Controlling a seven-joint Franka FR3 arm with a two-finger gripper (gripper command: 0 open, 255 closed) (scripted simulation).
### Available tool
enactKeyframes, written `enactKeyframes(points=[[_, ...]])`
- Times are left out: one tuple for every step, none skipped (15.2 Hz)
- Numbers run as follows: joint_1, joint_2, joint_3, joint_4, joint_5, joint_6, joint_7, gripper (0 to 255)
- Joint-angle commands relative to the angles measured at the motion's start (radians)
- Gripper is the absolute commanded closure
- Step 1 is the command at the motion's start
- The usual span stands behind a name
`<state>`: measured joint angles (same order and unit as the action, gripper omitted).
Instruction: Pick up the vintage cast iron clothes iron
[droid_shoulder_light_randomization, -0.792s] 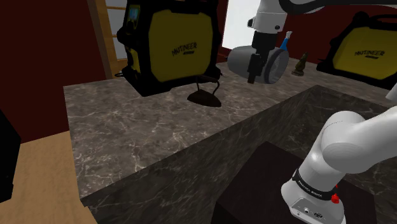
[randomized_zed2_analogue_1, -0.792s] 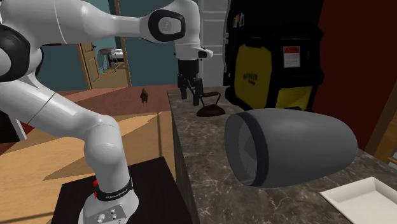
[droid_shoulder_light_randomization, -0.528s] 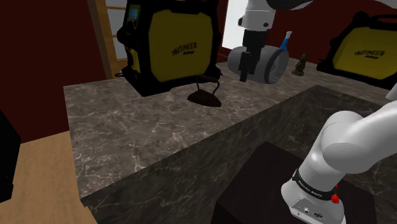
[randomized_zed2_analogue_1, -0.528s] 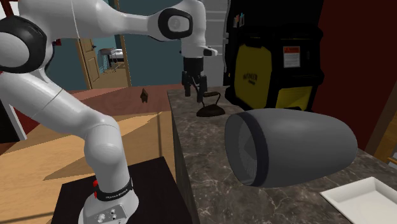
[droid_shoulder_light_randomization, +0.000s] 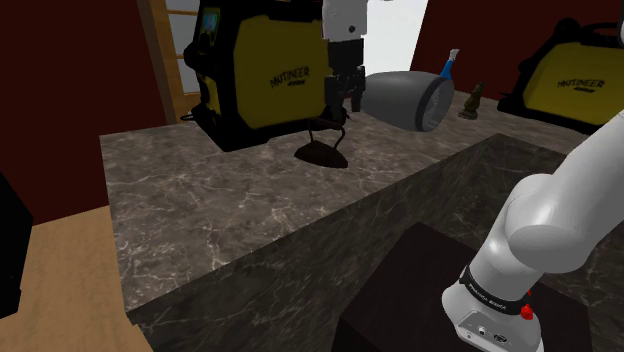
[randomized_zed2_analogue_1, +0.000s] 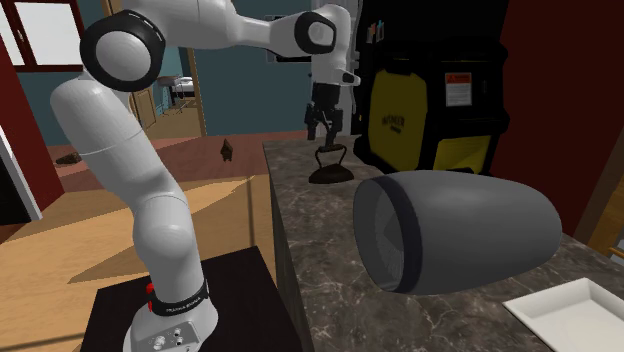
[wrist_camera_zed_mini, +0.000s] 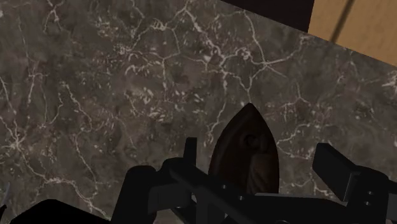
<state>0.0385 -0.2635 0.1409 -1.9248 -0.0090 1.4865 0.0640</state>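
Iron sits flat on its sole on the dark veined counter, upper middle of the shoulder view, just in front of a yellow and black machine. The jaws hang directly above its arched handle and point down, which looks like a line-up for a grip from above. A grey cylinder lies on its side right of the iron, clear of it. A 2nd yellow machine stands in the upper right corner, well apart.

In the second exterior view the iron is at upper centre, near the counter's left edge, with the jaws close over the handle but not touching it. The cylinder fills the right middle of the frame and a white tray lies at lower right, neither in the arm's path.

In the wrist view the 2 jaws stand wide apart, 1 on each side of the iron, and hold nothing. The iron's pointed tip reaches out beyond them. The machine close behind the iron seems the only thing that could crowd the descent.
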Motion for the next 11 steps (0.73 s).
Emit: enactKeyframes(points=[[0.006,0.069,0.016,0.065,-0.001,-0.021,0.028,0],[0.006,0.067,0.016,0.05,-0.001,-0.008,0.028,0],[0.007,0.065,0.016,0.035,0.0,0.006,0.028,0],[0.007,0.064,0.016,0.02,0.0,0.02,0.028,0],[0.007,0.063,0.016,0.005,0.0,0.033,0.029,0],[0.007,0.062,0.016,-0.009,0.0,0.047,0.029,0],[0.007,0.061,0.016,-0.023,0.001,0.06,0.029,0],[0.007,0.061,0.017,-0.045,0.001,0.081,0.03,0],[0.007,0.061,0.017,-0.045,0.001,0.081,0.03,0],[0.007,0.061,0.017,-0.045,0.001,0.081,0.03,0],[0.007,0.061,0.017,-0.045,0.001,0.081,0.03,255]])
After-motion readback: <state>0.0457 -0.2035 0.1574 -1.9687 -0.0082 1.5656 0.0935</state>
